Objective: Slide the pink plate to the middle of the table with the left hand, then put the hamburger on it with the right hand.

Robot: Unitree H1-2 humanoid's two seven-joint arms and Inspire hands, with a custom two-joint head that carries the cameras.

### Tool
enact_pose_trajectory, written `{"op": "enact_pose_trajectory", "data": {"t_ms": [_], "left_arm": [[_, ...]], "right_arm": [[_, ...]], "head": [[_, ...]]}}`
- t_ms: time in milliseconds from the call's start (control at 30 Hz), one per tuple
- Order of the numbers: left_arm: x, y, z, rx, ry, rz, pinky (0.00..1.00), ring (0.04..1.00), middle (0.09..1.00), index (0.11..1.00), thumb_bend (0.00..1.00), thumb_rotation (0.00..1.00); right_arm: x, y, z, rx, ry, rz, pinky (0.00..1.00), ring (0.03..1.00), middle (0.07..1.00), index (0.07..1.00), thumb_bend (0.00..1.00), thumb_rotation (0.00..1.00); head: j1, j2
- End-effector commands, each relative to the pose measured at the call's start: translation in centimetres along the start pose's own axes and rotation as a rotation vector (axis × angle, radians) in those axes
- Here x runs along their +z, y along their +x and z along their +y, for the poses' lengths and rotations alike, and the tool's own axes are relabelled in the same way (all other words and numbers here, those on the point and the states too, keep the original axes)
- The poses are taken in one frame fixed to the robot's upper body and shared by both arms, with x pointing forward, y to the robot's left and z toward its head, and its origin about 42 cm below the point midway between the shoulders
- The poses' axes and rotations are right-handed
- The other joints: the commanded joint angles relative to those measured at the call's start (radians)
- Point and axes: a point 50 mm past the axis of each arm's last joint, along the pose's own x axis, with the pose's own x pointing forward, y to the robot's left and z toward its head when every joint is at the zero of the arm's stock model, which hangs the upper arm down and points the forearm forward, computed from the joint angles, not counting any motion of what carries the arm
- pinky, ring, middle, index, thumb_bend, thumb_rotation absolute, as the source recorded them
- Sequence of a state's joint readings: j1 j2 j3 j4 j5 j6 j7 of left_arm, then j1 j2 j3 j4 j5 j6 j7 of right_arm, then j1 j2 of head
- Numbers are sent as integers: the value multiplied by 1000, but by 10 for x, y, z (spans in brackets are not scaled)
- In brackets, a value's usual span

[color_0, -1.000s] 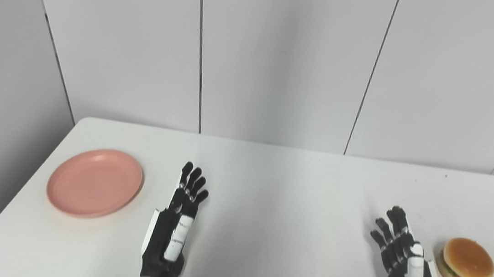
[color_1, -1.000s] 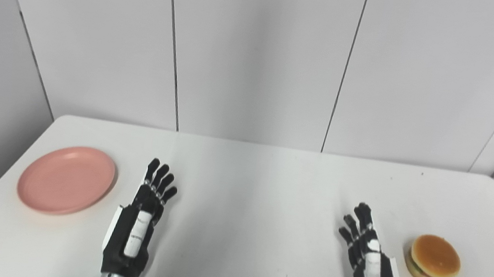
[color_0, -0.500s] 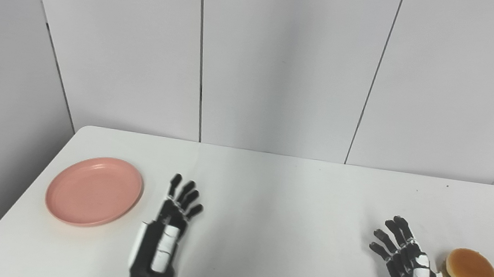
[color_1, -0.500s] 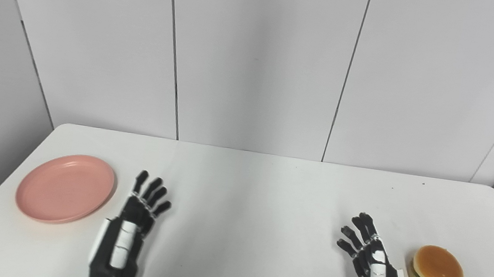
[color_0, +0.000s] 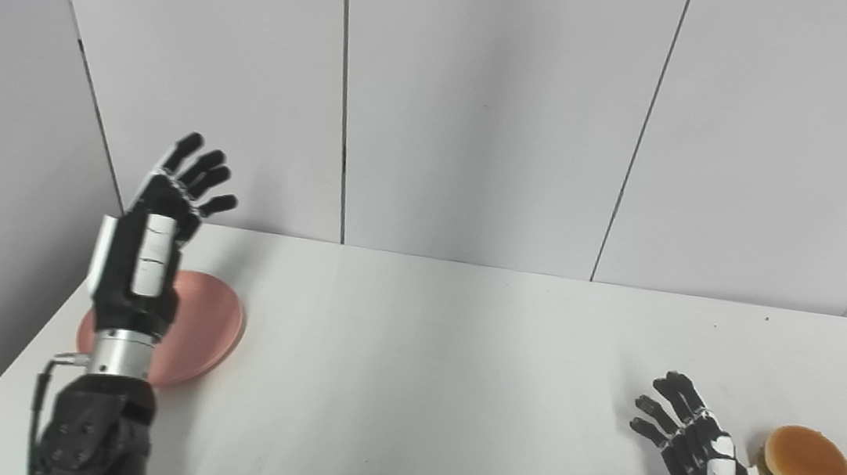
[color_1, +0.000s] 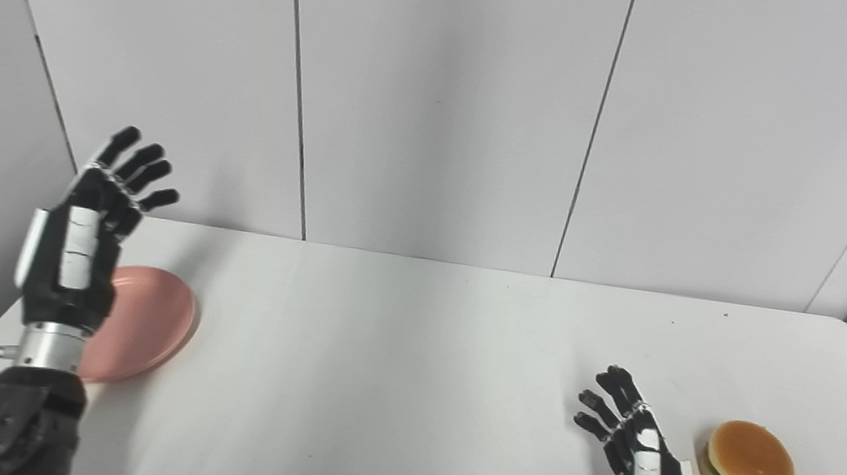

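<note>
— Where is your left hand [color_0: 148, 240]?

— Raised well above the desk [color_0: 441, 365], over the left side, fingers [color_0: 199, 163] spread apart and pointing up toward the wall panels [color_0: 485, 102]. It grips nothing. Your forearm rises from the near left corner and crosses in front of the pink plate [color_0: 206, 325], so part of the plate is hidden from you.

— And the plate itself?

— It lies flat on the desk close to the left edge, roughly midway between the near and far edges. What you see of it is bare. It sits well away from the middle of the desk; the slide is not yet done.

— Your right hand [color_1: 640, 465]?

— Low over the desk near the right near corner, palm down, fingers splayed and pointing away from you. It holds nothing. Whether the palm touches the surface, you cannot tell from either view.

— The hamburger [color_1: 750, 465]?

— Upright on the desk just beside your right hand, on the side toward the right edge, with a narrow gap between them. The bun top faces up, with lettuce showing at the rim below it.
</note>
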State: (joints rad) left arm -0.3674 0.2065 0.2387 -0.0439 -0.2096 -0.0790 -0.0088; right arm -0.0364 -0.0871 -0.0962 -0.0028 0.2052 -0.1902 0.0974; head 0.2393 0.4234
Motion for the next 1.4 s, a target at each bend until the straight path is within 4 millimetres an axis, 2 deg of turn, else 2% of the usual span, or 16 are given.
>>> {"op": "enact_pose_trajectory", "data": {"t_ms": [0, 100, 233, 400, 500, 633, 867, 933, 1133, 1233, 1367], "left_arm": [[23, 27, 10, -11, 26, -85, 705, 836, 838, 843, 915, 829], [26, 38, 30, 8, 62, -82, 716, 839, 839, 856, 900, 835], [24, 52, 71, 71, 115, -33, 773, 873, 857, 895, 917, 835], [18, 62, 113, 137, 154, 5, 773, 876, 854, 889, 908, 825], [10, 64, 134, 164, 162, 25, 755, 869, 853, 890, 890, 823], [-14, 60, 154, 208, 135, 95, 736, 853, 840, 876, 895, 807], [-46, 48, 162, 242, 132, 164, 704, 830, 847, 879, 850, 793], [-56, 46, 161, 261, 119, 195, 690, 815, 838, 871, 885, 778], [-75, 43, 156, 270, 103, 254, 689, 813, 832, 844, 876, 777], [-82, 44, 150, 263, 93, 281, 639, 807, 829, 865, 882, 769], [-90, 44, 141, 228, 86, 311, 670, 811, 834, 877, 884, 765]], "right_arm": [[-34, -31, 3, -28, 23, 135, 738, 795, 864, 848, 846, 1000], [-33, -31, 4, -28, 29, 134, 743, 799, 866, 849, 843, 1000], [-32, -32, 6, -22, 26, 137, 743, 795, 864, 848, 832, 1000], [-30, -32, 7, -15, 23, 134, 742, 797, 869, 852, 828, 1000], [-30, -32, 7, -17, 28, 135, 741, 795, 867, 850, 827, 1000], [-29, -33, 8, -14, 26, 136, 739, 784, 869, 852, 818, 1000], [-25, -36, 9, -13, 28, 146, 742, 785, 884, 865, 808, 1000], [-24, -37, 10, -13, 29, 145, 739, 783, 886, 865, 808, 1000], [-22, -38, 12, -6, 32, 139, 731, 785, 893, 868, 799, 1000], [-20, -38, 12, -3, 34, 136, 724, 780, 891, 862, 797, 1000], [-18, -40, 14, 3, 29, 134, 731, 782, 896, 867, 802, 1000]], "head": [[3, 5], [4, 7], [2, 14], [-3, 20], [-2, 16], [-4, 17], [-6, 27], [-9, 30], [-19, 38], [-20, 41], [-24, 45]]}}
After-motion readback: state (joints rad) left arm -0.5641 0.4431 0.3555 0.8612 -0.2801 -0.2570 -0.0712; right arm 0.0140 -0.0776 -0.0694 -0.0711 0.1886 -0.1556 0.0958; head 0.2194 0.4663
